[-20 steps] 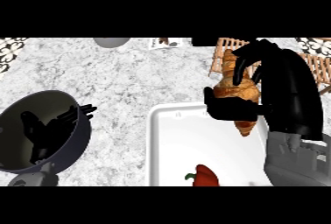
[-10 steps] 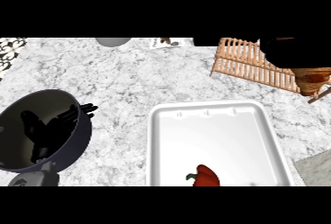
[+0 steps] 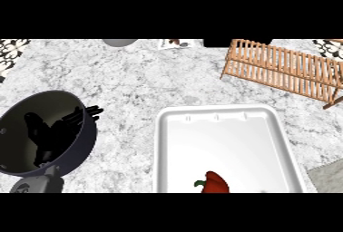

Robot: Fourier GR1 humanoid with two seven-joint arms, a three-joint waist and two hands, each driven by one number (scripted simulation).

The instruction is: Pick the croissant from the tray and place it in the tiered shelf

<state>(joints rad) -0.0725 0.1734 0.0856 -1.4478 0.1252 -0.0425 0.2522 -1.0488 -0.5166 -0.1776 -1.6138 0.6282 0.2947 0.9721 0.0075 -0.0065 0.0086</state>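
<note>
Nearest, the white tray (image 3: pixel 288 149) holds only a red pepper (image 3: pixel 214 182) (no croissant on it). At near left the left hand (image 3: pixel 57 131) rests over a dark bowl (image 3: pixel 17 118), fingers relaxed. Far right stands the wooden tiered shelf (image 3: pixel 285 68). The croissant and right hand are out of view, so placement cannot be confirmed.
</note>
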